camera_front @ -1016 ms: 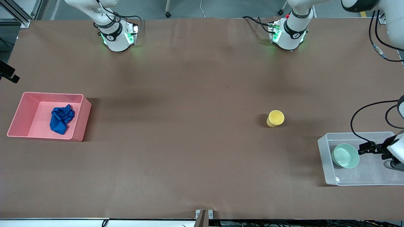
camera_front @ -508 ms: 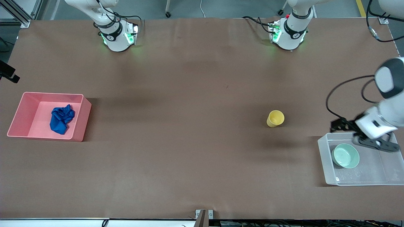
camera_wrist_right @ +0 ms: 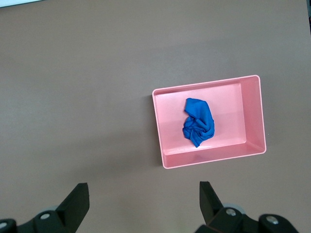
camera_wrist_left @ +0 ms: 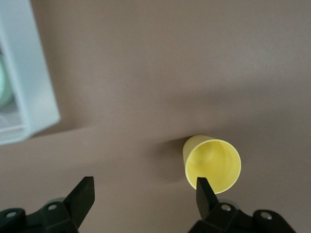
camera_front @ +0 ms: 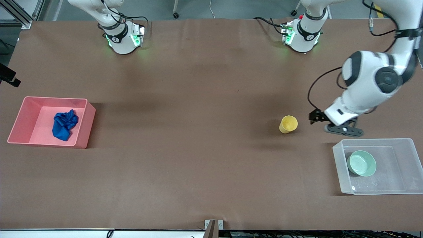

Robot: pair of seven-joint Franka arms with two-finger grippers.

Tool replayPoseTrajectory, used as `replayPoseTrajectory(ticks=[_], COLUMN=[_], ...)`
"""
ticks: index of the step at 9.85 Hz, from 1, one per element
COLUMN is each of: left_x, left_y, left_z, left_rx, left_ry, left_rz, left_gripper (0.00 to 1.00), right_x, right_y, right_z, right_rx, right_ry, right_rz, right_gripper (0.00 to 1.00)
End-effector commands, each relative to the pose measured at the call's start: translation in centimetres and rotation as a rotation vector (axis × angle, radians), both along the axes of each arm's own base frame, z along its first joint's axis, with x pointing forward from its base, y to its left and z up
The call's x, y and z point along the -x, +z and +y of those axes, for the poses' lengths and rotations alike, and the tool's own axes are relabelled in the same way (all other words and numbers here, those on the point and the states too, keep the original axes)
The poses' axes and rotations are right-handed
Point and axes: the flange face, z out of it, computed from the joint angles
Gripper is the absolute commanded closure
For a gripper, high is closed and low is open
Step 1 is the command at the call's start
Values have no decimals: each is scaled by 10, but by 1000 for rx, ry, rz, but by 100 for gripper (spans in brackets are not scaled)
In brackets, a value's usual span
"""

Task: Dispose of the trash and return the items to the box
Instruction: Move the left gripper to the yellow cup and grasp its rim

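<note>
The yellow cup (camera_front: 288, 124) stands upright on the table and shows in the left wrist view (camera_wrist_left: 214, 165). My left gripper (camera_front: 343, 131) hovers open and empty between the cup and the clear box (camera_front: 339, 165); in its wrist view (camera_wrist_left: 145, 191) one fingertip overlaps the cup's rim. The mint-green bowl (camera_front: 362, 163) sits in the clear box. The blue cloth (camera_front: 64, 125) lies in the pink bin (camera_front: 86, 127). My right gripper (camera_wrist_right: 143, 194) is open and empty, high above the table beside the pink bin (camera_wrist_right: 163, 131), with the cloth (camera_wrist_right: 198, 122) in sight.
The two arm bases (camera_front: 120, 36) (camera_front: 302, 34) stand at the table's back edge. The clear box's corner (camera_wrist_left: 29, 87) shows in the left wrist view. Bare brown tabletop lies between the pink bin and the cup.
My left gripper has moved from above the clear box toward the yellow cup. The bowl stays in the box. Cup, cloth and bin have not moved.
</note>
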Motion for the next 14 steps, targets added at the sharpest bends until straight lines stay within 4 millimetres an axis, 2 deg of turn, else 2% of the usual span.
replayPoseTrajectory(ticks=[1, 2, 4, 5, 6, 7, 8, 9, 11, 13, 14], left_x=[28, 31, 32, 34, 35, 34, 34, 32, 25, 1, -20], left_y=[-54, -71, -96, -105, -115, -123, -126, -124, -108, -69, -43], left_z=[-4, -21, -34, -45, -55, -54, -54, -51, -45, -19, -9], left_rx=[15, 32, 50, 61, 72, 83, 85, 85, 78, 57, 44], left_ry=[1, -25, -50, -69, -84, -79, -80, -78, -87, -90, -108], left_rz=[-4, 10, 18, 15, 7, 5, 5, 0, -30, -67, -40], left_gripper=[9, 12, 26, 41, 73, 92, 100, 100, 100, 100, 100], right_x=[5, 5, 5, 5, 5, 6, 6, 7, 7, 7, 7], right_y=[3, 4, 4, 4, 3, 3, 3, 3, 3, 3, 3], right_z=[1, 4, 6, 8, 8, 8, 8, 7, 5, 5, 5], right_rx=[-14, -14, -32, -46, -46, -47, -46, -37, -31, -31, -31], right_ry=[7, 7, 10, 7, 17, 19, 20, 29, 52, 52, 52], right_rz=[-7, -8, -7, -8, 0, 8, 8, 11, 11, 11, 11], right_gripper=[0, 0, 0, 0, 0, 0, 0, 0, 0, 0, 0])
